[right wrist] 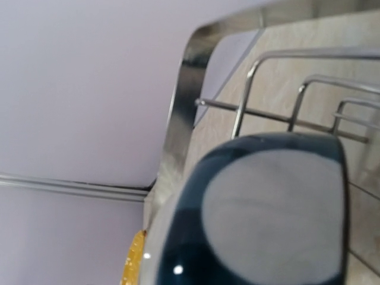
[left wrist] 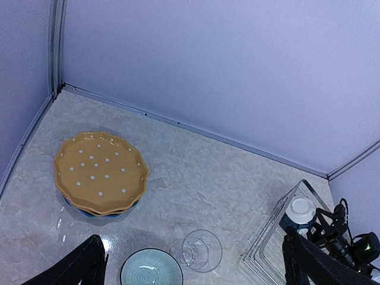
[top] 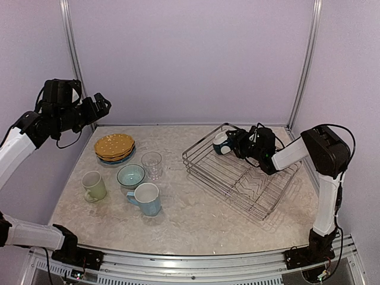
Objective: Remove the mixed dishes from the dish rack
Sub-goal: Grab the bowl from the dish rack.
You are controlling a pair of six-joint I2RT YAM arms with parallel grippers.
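Observation:
The dark-blue white-lined bowl (top: pixel 221 143) is upside down at the far left corner of the silver wire dish rack (top: pixel 249 185), at rim height. My right gripper (top: pixel 235 143) is against it and is closing on it. In the right wrist view the bowl (right wrist: pixel 267 208) looms large at the lower right and hides my fingers. The yellow plates (top: pixel 114 145) lie stacked on the blue speckled plate (top: pixel 120 159). The pale green mug (top: pixel 94 185), light blue mug (top: pixel 146 198), teal bowl (top: pixel 130 175) and clear glass (top: pixel 152 164) stand on the table. My left gripper (top: pixel 98 107) is open and empty, high above the table's far left.
The left wrist view looks down on the yellow plates (left wrist: pixel 101 172), teal bowl (left wrist: pixel 151 270), glass (left wrist: pixel 202 250) and the rack's corner (left wrist: pixel 267 249). The rack holds nothing but the bowl. Walls close the table at the back and both sides.

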